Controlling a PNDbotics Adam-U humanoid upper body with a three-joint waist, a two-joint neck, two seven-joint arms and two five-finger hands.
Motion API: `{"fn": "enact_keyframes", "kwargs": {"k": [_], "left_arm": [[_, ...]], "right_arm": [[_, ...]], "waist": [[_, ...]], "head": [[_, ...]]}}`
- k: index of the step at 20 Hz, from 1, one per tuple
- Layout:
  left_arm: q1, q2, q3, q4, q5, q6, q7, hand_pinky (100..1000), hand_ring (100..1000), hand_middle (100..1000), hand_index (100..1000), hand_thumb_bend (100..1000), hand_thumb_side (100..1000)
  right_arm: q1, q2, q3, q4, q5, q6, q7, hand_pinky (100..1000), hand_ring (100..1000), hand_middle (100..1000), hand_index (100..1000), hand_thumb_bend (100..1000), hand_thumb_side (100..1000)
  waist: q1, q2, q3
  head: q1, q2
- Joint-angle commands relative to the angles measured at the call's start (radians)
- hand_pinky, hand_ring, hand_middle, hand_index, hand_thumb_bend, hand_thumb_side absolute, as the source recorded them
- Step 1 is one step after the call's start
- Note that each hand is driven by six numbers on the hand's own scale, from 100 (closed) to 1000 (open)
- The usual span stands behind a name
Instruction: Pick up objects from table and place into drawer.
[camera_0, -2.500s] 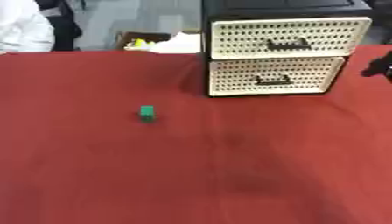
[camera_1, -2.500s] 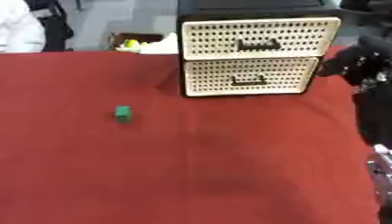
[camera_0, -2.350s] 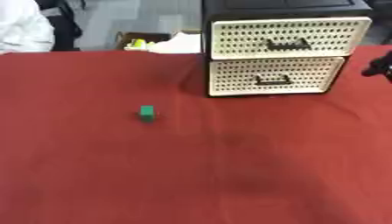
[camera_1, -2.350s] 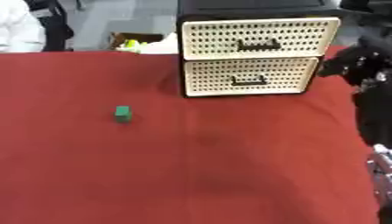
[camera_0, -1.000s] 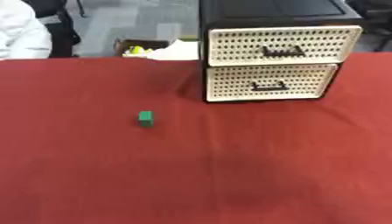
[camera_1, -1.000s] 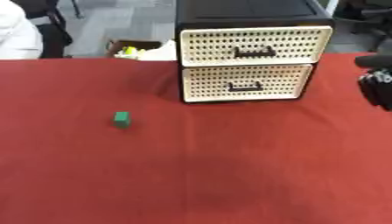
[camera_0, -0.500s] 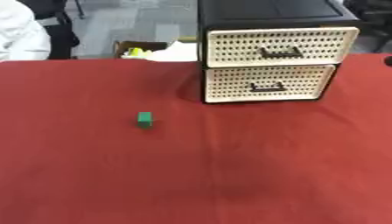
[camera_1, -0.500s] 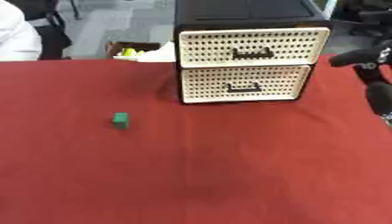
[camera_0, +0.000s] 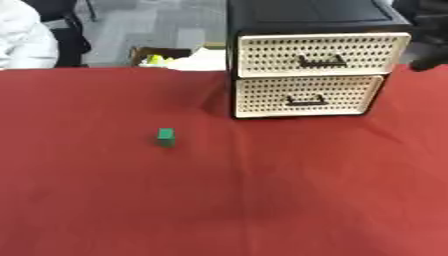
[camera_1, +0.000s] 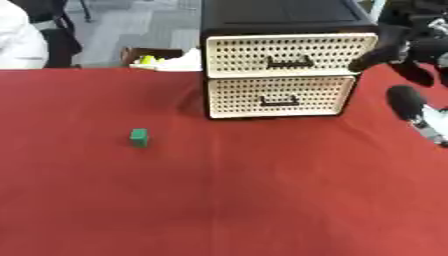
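Observation:
A small green block (camera_0: 165, 135) lies alone on the red tablecloth, left of centre. A black cabinet with two white perforated drawers stands at the back right; the upper drawer (camera_0: 322, 54) and the lower drawer (camera_0: 308, 96) are both closed. My right hand (camera_1: 404, 47) hangs black at the right edge, level with the upper drawer's right end, a finger (camera_1: 371, 56) pointing at its corner. The hand holds nothing. My left hand shows in neither view.
The red tablecloth (camera_0: 262, 200) runs wide and bare in front of the cabinet. Behind the table's far edge sit a cardboard box with yellow items (camera_0: 157, 56), a chair (camera_0: 63, 20) and a person in white at the left.
My right hand has risen and moved in toward the upper drawer's right corner. The view has shifted slightly. The green block and both drawers stay as they were.

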Motion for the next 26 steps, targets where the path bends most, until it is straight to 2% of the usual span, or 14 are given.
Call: {"fn": "enact_keyframes", "kwargs": {"k": [1,5,12,17,21,26], "left_arm": [[-0.007,0.020,-0.005,-0.018,0.005,0.000,-0.008,563,615,702,781,100,894],[-0.007,0.022,-0.010,-0.018,0.008,0.002,-0.014,563,615,702,781,100,894],[-0.009,0.022,-0.018,-0.018,0.014,0.005,-0.026,563,615,703,781,100,896],[-0.012,0.022,-0.023,-0.018,0.017,0.005,-0.032,562,615,703,780,100,897],[-0.014,0.021,-0.025,-0.018,0.018,0.007,-0.037,562,615,703,780,100,900],[-0.018,0.018,-0.027,-0.018,0.019,0.008,-0.041,562,615,704,779,100,902]], "right_arm": [[-0.046,-0.074,0.005,0.038,0.016,0.002,0.069,100,100,100,769,100,1000],[-0.121,-0.093,0.037,0.124,-0.003,0.002,0.121,100,100,100,764,100,1000],[-0.247,-0.091,0.085,0.268,-0.042,0.037,0.207,100,100,100,763,100,1000],[-0.311,-0.079,0.116,0.346,-0.018,0.035,0.219,100,100,100,764,100,1000],[-0.345,-0.065,0.138,0.377,0.012,0.025,0.210,100,100,100,762,100,1000],[-0.378,-0.038,0.163,0.418,0.022,0.040,0.204,100,100,100,758,100,1000]], "waist": [[-0.004,-0.016,0.004],[-0.008,-0.019,0.013],[-0.014,-0.021,0.027],[-0.017,-0.018,0.038],[-0.019,-0.013,0.044],[-0.022,-0.008,0.050]], "head": [[-0.006,0.000],[-0.016,-0.001],[-0.030,-0.007],[-0.037,-0.016],[-0.041,-0.017],[-0.044,-0.022]]}}
